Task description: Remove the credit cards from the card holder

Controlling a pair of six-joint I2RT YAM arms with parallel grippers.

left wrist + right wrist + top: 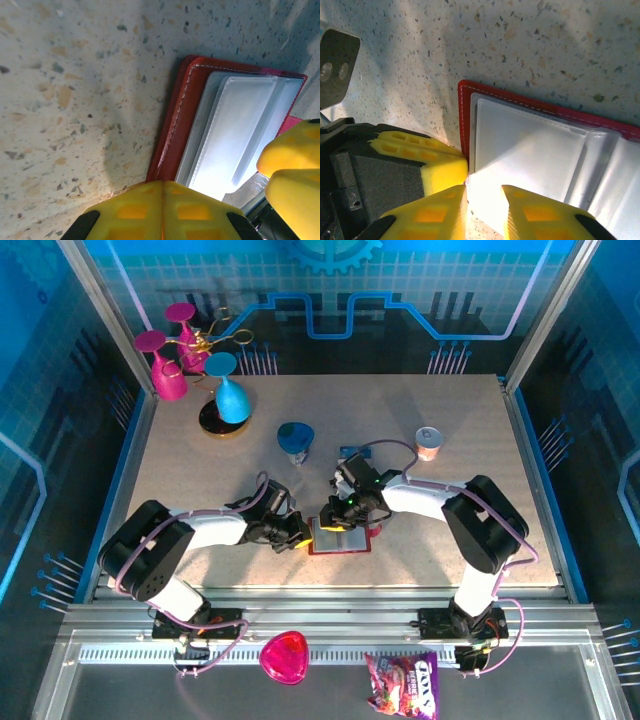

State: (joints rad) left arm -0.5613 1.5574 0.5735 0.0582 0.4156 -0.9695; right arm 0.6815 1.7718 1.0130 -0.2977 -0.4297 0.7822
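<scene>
While the left gripper [302, 538] sits closed at its left edge, the holder [345, 540] lies open between both arms.
We see its long axis running left to right, directly beneath the right gripper [484, 192], whose jaws stand narrowly parted over the pale pockets [530, 145]; we judge that arm best placed to pull. Whether cards sit inside, we cannot tell.
</scene>
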